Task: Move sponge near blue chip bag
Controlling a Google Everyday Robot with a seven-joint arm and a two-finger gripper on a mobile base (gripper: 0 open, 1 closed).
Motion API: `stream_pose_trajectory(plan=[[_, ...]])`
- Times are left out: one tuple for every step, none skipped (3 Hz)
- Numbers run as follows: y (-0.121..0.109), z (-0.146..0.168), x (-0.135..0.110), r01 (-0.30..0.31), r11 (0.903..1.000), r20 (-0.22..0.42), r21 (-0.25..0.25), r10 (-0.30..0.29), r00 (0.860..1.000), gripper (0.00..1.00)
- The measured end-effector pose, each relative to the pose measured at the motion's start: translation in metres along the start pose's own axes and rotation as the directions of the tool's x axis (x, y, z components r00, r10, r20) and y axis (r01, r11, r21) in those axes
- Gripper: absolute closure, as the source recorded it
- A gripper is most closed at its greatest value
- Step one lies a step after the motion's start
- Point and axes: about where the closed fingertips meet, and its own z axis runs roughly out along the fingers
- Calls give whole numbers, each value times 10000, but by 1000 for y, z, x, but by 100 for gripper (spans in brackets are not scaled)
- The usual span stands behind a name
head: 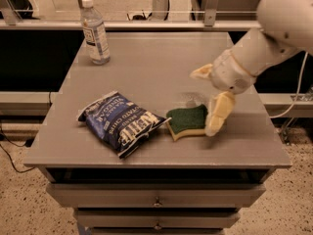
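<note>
The sponge [187, 121], dark green on top with pale yellow foam below, lies flat on the grey table [146, 58], just right of the blue chip bag [121, 122] and nearly touching the bag's right end. My gripper [208, 97] is open just right of the sponge. One cream finger [216, 113] hangs down at the sponge's right edge, the other [200, 72] points left above the table. The fingers hold nothing.
A clear water bottle [95, 31] with a white cap stands at the table's back left corner. The table has drawers [156, 199] below its front edge. A metal railing [146, 23] runs behind the table.
</note>
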Motion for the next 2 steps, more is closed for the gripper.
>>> stream_pose_trajectory(plan=[[-23,-41,16,-382,9955,348,866,353,9988,0],[-32,-106,24,-931,9689,579,2291,819,9950,0]])
